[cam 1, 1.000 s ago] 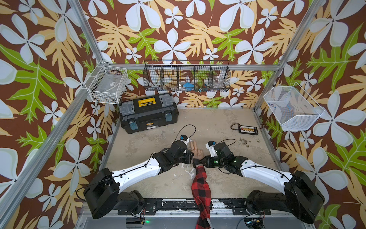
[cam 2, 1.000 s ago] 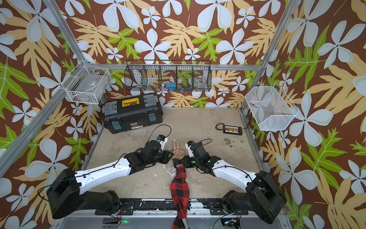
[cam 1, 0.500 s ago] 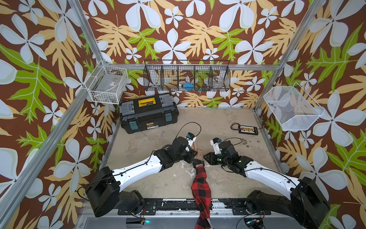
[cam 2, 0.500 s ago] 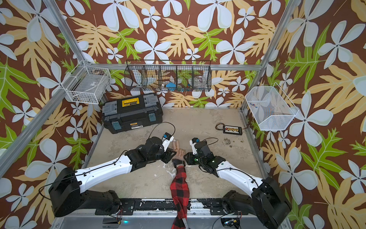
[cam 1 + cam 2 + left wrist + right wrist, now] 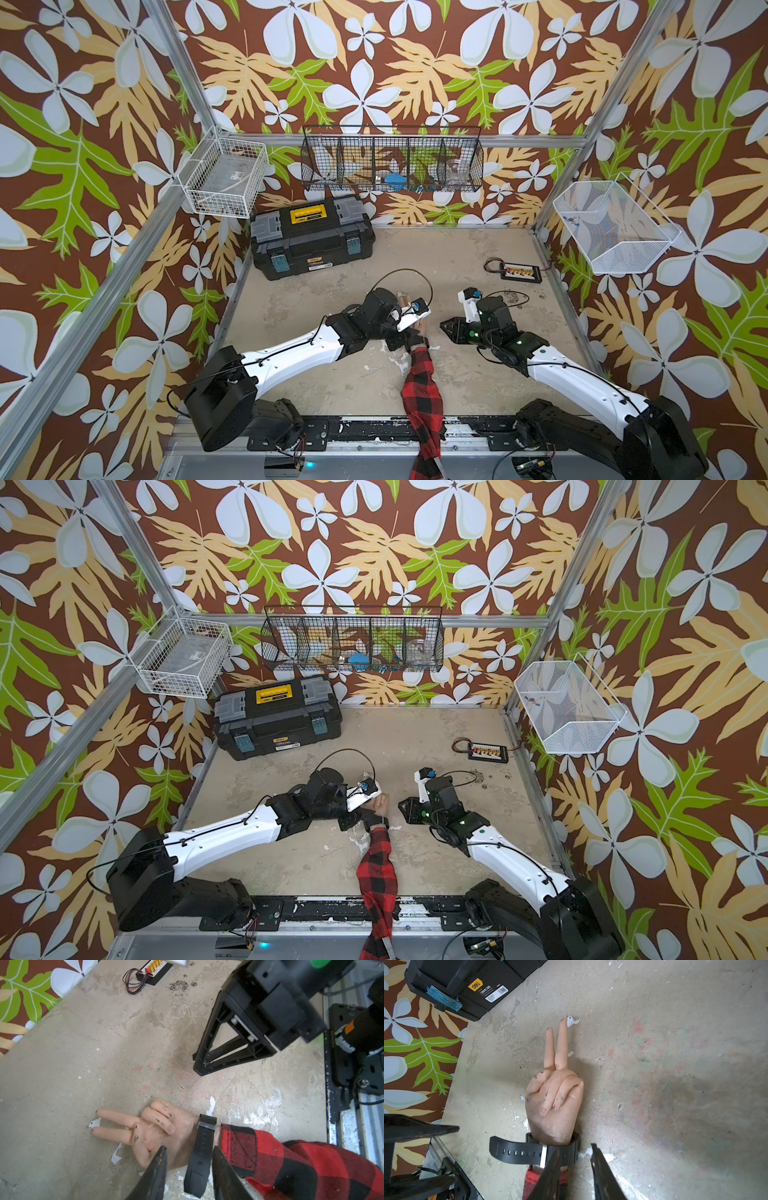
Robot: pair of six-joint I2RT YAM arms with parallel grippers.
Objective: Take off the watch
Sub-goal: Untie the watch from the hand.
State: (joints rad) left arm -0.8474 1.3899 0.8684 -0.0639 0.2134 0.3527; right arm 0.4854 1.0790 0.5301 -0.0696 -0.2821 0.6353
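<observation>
Nearest the front rail we see a red-and-black plaid fabric sleeve [image 5: 422, 386] lying on the worn beige tabletop [image 5: 457, 257]. At its cuff the black rubbery-strapped watch [image 5: 517, 1152] circles the wrist of a pale plastic mannequin hand [image 5: 554, 1105], and the strap's free end sticks out sideways. Our left gripper [image 5: 189, 1148] has its jaws spread on either side of that loose end, touching nothing we can see. Our right gripper [image 5: 574, 1148] sits apart from the wrist, jaws parted and empty. Beyond lie a small black terminal board with wires [image 5: 519, 272] and a black plastic toolbox with a yellow handle [image 5: 311, 237]. A long black wire basket [image 5: 374, 183] hangs on the back wall.
</observation>
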